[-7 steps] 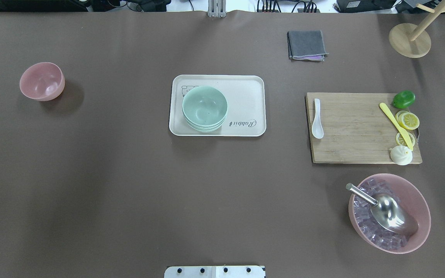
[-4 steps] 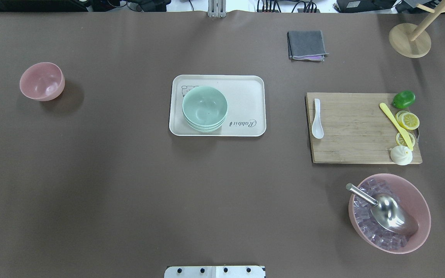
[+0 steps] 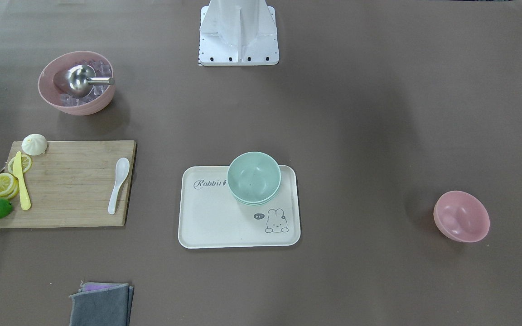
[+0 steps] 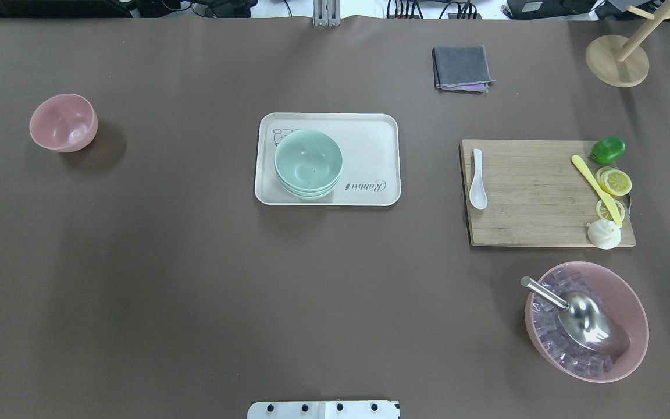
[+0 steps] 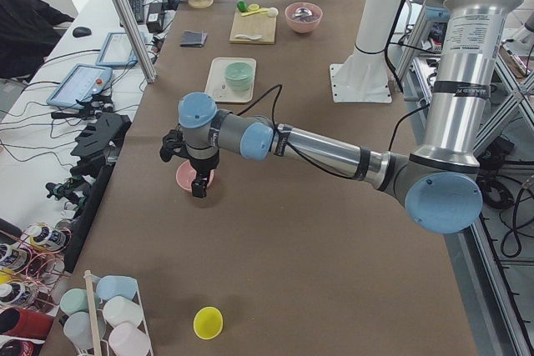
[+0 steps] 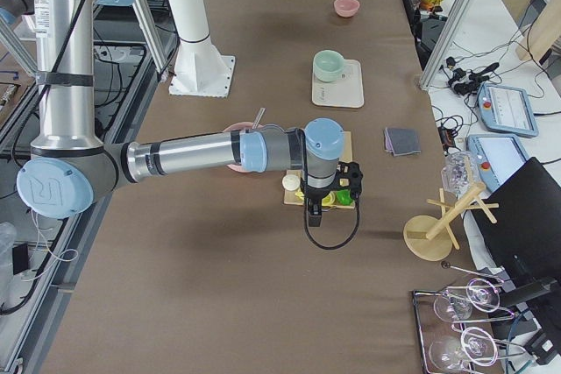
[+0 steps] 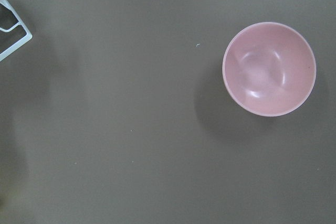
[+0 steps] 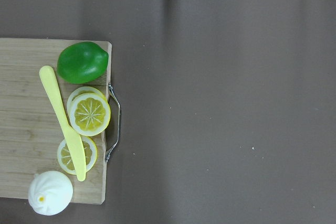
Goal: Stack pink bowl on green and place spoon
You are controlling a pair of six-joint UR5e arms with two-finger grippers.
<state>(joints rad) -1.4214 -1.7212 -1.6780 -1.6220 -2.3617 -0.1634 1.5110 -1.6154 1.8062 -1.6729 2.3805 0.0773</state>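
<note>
Of the left jaws and the right jaws we cannot tell the opening. Each shows only in a side view, small and dark beneath its wrist, and neither wrist camera catches them.

The brown counter [image 4: 195, 291] carries everything, in three groups well apart across the overhead view. We judge this layout gives each arm its own job. The left arm [image 5: 317, 149] hangs above the pink bowl, and the right arm [image 6: 193, 157] hangs over the far end of the cutting board [image 4: 533, 198] at right of centre.

The cream tray [image 4: 370, 139] sits mid-frame as the shared goal. The large pink bowl of ice [image 4: 637, 314] at lower right, with its steel scoop [image 4: 588, 323], looks to be no part of this task. The green bowls [image 4: 308, 161] stand nested on the tray's left half, mouths up, ready to receive another.

The pink bowl [image 4: 63, 122] rests alone at upper left, not yet lifted. The white spoon [image 4: 477, 180] lies along the board's left edge, bowl end toward the bottom of the frame, untouched.

The left wrist view puts the pink bowl [image 7: 269, 68] at upper right, off centre, so we judge that the arm needs to shift before descending. The right wrist view shows only the board's handle end, with the lime [image 8: 82, 62], the lemon slices [image 8: 89, 114] and the yellow knife [image 8: 62, 119], and no spoon. Only the side views show more than slivers of the arms.
</note>
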